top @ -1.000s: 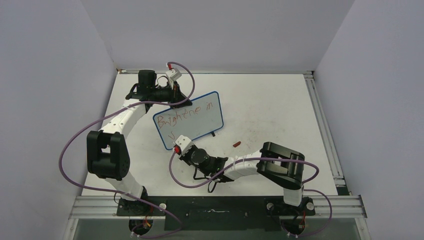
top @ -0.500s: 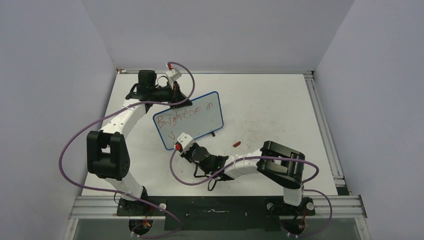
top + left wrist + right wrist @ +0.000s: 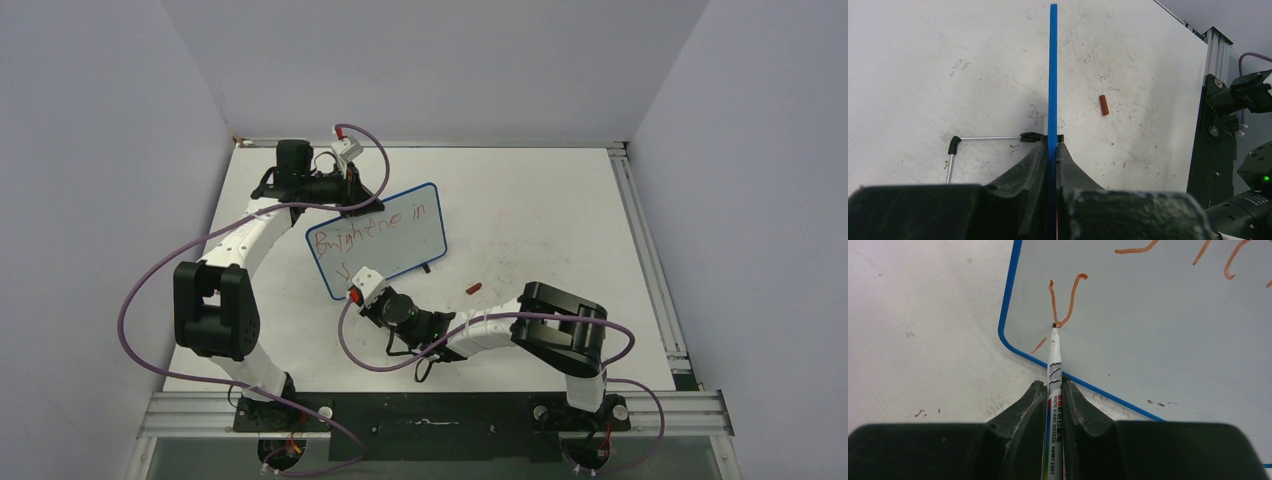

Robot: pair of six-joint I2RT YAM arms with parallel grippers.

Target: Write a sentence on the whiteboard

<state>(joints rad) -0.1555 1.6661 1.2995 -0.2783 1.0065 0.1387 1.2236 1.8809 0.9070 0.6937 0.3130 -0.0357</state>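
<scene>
L pincer [image 3: 1053,145] is shut tight on the whiteboard [image 3: 378,240], gripping its blue frame on the far edge. In the left wrist view the board shows edge-on, a thin blue line running straight out from between the fingers. It sits left of centre on the table [image 3: 560,200], propped up at a tilt w/ its face toward the arm bases. A thin metal leg [image 3: 988,138] w/ black ends lies on the table beside the board, at the pincer tips.

R pincer [image 3: 1054,387] is narrow, clamped on a white marker [image 3: 1054,367] that sticks out past the fingertips. The marker tip touches the board face near the btm-left corner, at the low point of a red V-shaped stroke.

The sentence [image 3: 372,228] is in red — top line reads approx "Brightene in", running across the board's upper part. 2nd line so far is only that V stroke, plus a short tick beside the frame.

A small red-brown cap [image 3: 473,289] lies on the table to the right of the board's near corner, apart from it and from both arms.
</scene>
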